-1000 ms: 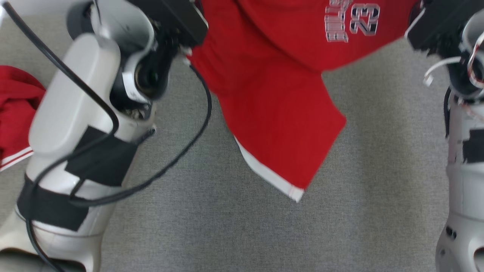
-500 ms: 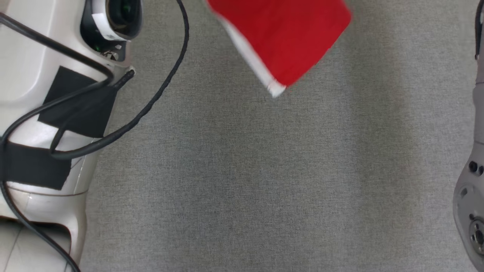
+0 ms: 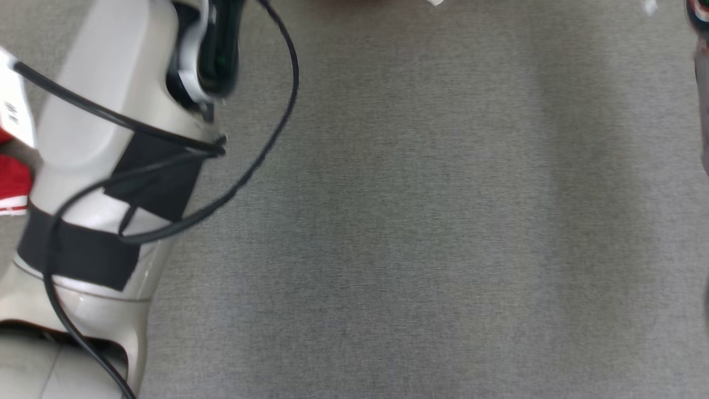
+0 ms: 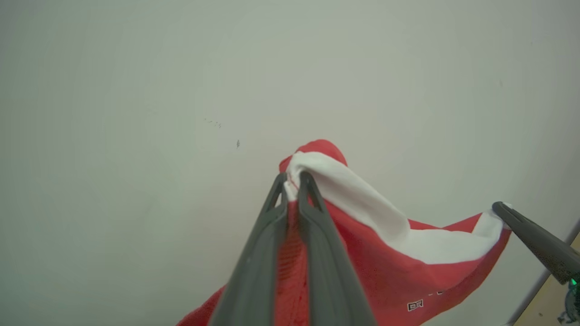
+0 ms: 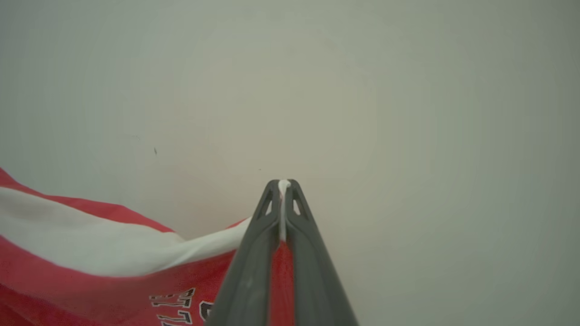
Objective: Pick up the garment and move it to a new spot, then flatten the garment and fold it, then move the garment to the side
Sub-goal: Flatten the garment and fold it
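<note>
step: judging this as the carry. The garment (image 4: 385,271) is hanging in the air, not yet laid down.
left gripper (image 4: 292,181): clamping one end of the white band (image 4: 362,199), fingers pressed together on cloth, a bunch of red and white poking out past the tips.
right gripper (image 5: 284,183): pinching the other end of the white band, jaws together, a thin white edge showing at the tips.
garment: hanging from the white band, with the red body and its lettering (image 5: 176,301) dropping away from the band toward both wrists.
axis: the white band is running gripper to gripper and sagging a bit in the middle. That's the long axis.
nearer arm: neither, since each is holding its own end of the band.
next: probably lowering both ends together onto the grey surface (image 3: 415,221) below the band, keeping the spacing so the band is landing straight.
risk: the left end of the band is bunched, not flat, so a twist there may be carrying into the lay-down. Slack mid-band is adding wrinkles.
other: a second red cloth (image 3: 14,183) is lying out past the band's left end, beyond the left forearm (image 3: 105,138). I'm keeping the drop clear of it.
</note>
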Controlling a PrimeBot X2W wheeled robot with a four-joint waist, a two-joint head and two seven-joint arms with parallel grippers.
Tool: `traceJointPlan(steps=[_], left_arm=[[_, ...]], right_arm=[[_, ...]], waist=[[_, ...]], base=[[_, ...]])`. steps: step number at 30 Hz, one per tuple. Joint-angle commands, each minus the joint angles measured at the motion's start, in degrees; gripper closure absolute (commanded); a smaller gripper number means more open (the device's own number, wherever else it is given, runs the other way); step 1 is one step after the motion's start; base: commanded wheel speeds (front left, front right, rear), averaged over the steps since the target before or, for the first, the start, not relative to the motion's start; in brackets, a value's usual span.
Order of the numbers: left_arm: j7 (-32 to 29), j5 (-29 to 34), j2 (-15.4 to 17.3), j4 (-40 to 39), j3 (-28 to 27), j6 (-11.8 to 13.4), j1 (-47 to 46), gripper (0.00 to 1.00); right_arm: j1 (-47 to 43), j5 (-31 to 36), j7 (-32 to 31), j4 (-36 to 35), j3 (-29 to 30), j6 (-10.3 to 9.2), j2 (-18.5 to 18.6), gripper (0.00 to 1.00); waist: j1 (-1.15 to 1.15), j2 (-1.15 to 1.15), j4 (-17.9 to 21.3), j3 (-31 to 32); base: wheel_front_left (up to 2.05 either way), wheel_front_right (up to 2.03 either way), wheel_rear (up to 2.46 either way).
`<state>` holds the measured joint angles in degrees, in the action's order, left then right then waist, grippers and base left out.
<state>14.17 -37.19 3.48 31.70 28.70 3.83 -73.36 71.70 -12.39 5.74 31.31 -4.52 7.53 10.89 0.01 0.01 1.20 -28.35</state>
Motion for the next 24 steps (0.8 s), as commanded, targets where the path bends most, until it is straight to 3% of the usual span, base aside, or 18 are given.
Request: traceJointPlan(steps=[1, 7, 15, 18, 24], left_arm=[[0.32, -0.02, 0.28, 0.13, -0.1, -0.34, 0.79, 1.0], [0.55, -2.14, 0.11, -0.19, 0.84, -2.16, 5.76, 1.0], [-1.19, -2.43, 3.92, -4.57, 2.82, -2.27, 16.93, 1.0], [-3.19, -2.15, 5.93, -7.06, 4.18, -1.37, 22.19, 1.0], [-6.64, -2.76, 9.16, -12.81, 6.27, 1.38, 33.12, 1.0]], right_arm=[[-0.73, -0.59, 0.02, -0.29, -0.11, -0.08, 1.24, 1.0], [-10.08, -7.86, -7.51, -5.81, -2.88, -0.1, 6.84, 1.0], [-31.73, -19.7, -27.11, -27.06, -0.51, -0.1, 12.32, 1.0], [-39.88, -21.0, -32.97, -33.54, 1.86, -0.1, 12.35, 1.0], [-52.98, -22.02, -41.88, -41.57, 4.72, -0.1, 8.8, 1.0]], waist=[[-0.01, -0.01, -0.79, -0.28], [-0.01, -0.01, -2.95, 1.0], [-0.01, -0.01, -4.46, 5.37], [-0.01, -0.01, -4.3, 7.15], [-0.01, -0.01, -4.89, 10.52]], base=[[0.0, 0.0, 0.0], [0.0, 0.0, 0.0], [0.0, 0.0, 0.0], [0.0, 0.0, 0.0], [0.0, 0.0, 0.0]])
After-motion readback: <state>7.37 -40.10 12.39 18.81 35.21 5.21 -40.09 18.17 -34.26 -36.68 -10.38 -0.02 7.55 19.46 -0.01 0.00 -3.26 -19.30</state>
